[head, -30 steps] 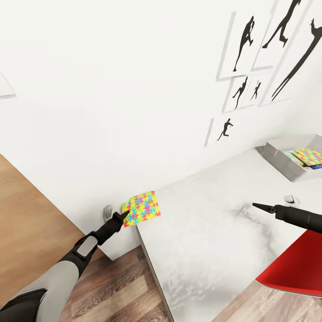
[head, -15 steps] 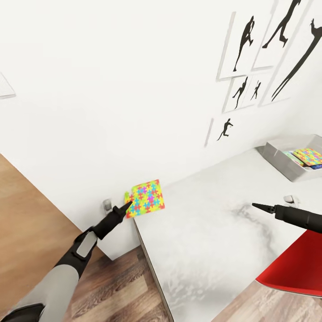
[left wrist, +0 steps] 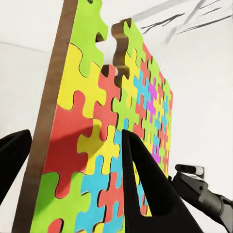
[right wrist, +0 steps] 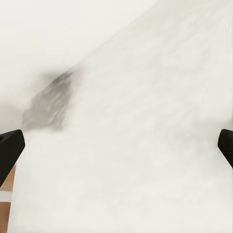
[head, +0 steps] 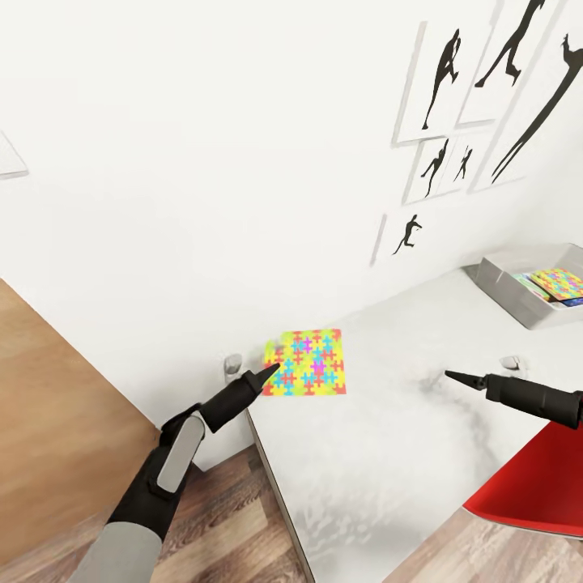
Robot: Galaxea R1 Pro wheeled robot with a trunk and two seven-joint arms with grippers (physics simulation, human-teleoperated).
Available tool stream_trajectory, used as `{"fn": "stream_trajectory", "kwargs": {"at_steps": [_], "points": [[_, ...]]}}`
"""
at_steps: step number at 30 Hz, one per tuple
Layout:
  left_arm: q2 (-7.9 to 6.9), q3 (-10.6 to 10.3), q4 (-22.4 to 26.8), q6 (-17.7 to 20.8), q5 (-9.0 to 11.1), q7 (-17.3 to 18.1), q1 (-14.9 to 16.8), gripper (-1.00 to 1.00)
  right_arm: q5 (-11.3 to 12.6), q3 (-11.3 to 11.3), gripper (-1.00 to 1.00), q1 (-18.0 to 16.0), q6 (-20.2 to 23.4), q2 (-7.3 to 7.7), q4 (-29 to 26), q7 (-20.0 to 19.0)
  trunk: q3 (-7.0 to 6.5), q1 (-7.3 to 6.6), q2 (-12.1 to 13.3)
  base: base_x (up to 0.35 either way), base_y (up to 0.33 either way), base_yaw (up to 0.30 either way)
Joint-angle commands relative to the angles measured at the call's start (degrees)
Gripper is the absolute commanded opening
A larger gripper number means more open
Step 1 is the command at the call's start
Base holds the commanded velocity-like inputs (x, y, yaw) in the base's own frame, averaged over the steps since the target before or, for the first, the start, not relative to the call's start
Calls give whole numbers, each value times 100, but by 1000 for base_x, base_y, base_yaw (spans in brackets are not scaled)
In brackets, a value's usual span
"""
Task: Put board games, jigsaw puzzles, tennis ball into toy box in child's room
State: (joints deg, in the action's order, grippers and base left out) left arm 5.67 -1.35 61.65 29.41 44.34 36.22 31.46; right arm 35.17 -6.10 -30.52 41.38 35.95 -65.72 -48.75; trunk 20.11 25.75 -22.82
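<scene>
Even, bright, diffuse light; no glare. Soft smudged shadow on the table (head: 453,405). Render sharp in head view; puzzle (left wrist: 111,145) close, edges skewed by wide-angle distortion.

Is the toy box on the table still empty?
No, the toy box already has a colourful jigsaw puzzle and other flat boxes lying inside it.

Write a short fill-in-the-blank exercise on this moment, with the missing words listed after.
1. The jigsaw puzzle is gripped by the ____ gripper.
2. The grey toy box sits on the ____.
3. The right gripper holds ____.
4. The chair is ____.

Missing words: left; table; nothing; red
</scene>
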Motion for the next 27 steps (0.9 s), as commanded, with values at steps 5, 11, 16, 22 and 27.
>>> {"fn": "stream_trajectory", "kwargs": {"at_steps": [5,11,16,22,27], "points": [[28,-330,451,80,323,-474,-168,-100,9,-1,100,20,35,-25,-73,-4,9,4,-10,0,0,0],[56,-862,1125,95,627,-1544,-520,-100,2,-3,100,39,37,-46,-142,-2,9,4,-10,0,0,0],[66,-1079,1419,77,695,-1947,-674,-100,0,-1,100,48,37,-50,-161,-2,9,4,-10,0,0,0],[71,-1193,1577,67,727,-2158,-720,-100,-1,-6,100,52,37,-46,-177,-3,9,4,-10,0,-10,0],[73,-1223,1672,66,737,-2225,-715,-100,-1,-5,100,58,37,-35,-217,-3,9,4,-10,0,-140,0]]}}
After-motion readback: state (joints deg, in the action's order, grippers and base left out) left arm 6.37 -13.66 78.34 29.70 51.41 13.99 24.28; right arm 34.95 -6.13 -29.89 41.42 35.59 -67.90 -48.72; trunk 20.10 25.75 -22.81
